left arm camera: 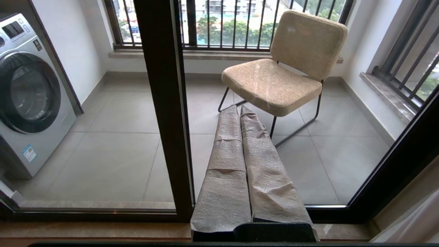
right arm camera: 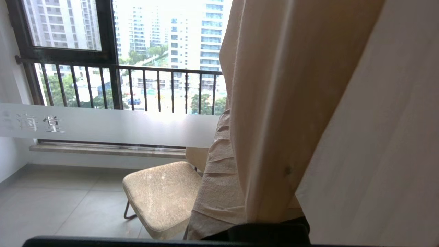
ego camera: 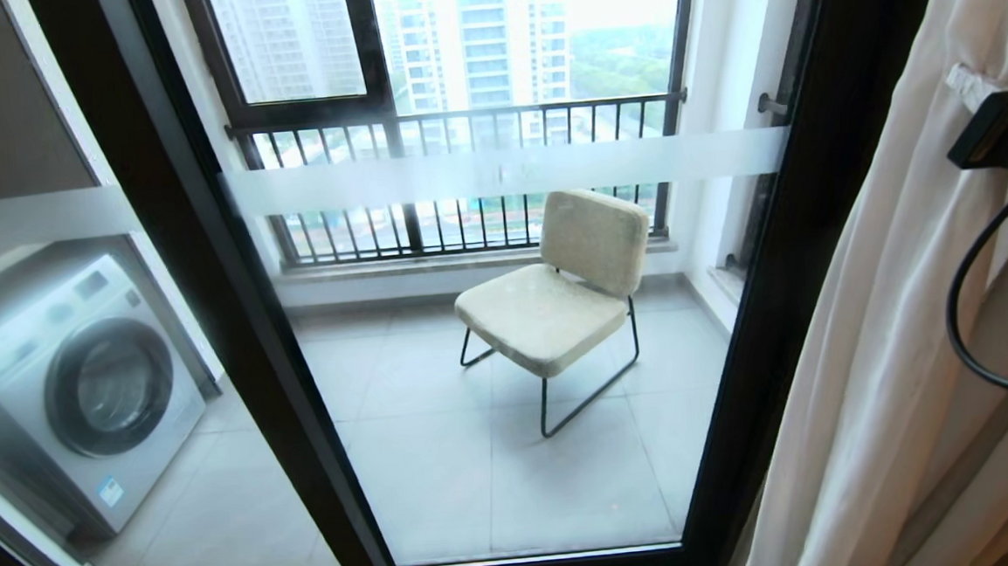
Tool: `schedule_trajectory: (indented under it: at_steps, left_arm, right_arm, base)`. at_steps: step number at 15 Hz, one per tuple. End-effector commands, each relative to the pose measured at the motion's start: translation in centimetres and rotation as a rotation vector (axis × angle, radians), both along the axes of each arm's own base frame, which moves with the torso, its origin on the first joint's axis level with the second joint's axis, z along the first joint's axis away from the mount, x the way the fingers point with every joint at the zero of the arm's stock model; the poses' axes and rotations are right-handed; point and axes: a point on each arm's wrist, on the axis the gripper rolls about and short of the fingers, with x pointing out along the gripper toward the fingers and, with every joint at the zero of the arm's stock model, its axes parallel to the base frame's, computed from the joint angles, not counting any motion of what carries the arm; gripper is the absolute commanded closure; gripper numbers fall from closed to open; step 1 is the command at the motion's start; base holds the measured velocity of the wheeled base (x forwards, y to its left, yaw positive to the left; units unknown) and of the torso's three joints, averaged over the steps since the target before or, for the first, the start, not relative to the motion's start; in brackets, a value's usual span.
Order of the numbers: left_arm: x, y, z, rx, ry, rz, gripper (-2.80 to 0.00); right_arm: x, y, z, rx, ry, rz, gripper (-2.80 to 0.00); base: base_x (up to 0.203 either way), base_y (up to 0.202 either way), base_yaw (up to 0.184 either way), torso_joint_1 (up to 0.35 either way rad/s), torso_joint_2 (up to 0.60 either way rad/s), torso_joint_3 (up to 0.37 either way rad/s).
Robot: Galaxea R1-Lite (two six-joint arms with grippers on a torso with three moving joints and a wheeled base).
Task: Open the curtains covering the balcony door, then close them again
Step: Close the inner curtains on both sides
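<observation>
1. The right claw is raised, its fingers pressed together with a fold of the curtains caught between them; the beige fabric hangs over and beside it.
2. The balcony door, with its frosted band, stands uncovered just past that claw.
3. The left claw is fully closed and empty, held low before the door's black frame, well apart from the curtains.
4. Beyond the glass sit a chair and a washing machine.
</observation>
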Motion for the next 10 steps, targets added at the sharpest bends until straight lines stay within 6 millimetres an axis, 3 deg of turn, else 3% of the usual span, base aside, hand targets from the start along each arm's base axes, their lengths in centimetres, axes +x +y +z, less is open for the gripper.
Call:
schedule_trajectory:
  at_steps: [1, 10]
  left_arm:
    - [0.00, 0.00, 0.00, -0.001, 0.000, 0.000, 0.00]
    - [0.00, 0.00, 0.00, -0.001, 0.000, 0.000, 0.00]
  right_arm:
    - [0.17, 0.00, -0.14, -0.001, 0.004, 0.000, 0.00]
    - [0.78, 0.57, -0.38, -0.002, 0.012, 0.022, 0.00]
  base:
    - [0.000, 0.194, -0.003, 0.001, 0.00, 0.002]
    - [0.000, 0.186, -0.001, 0.001, 0.00, 0.004]
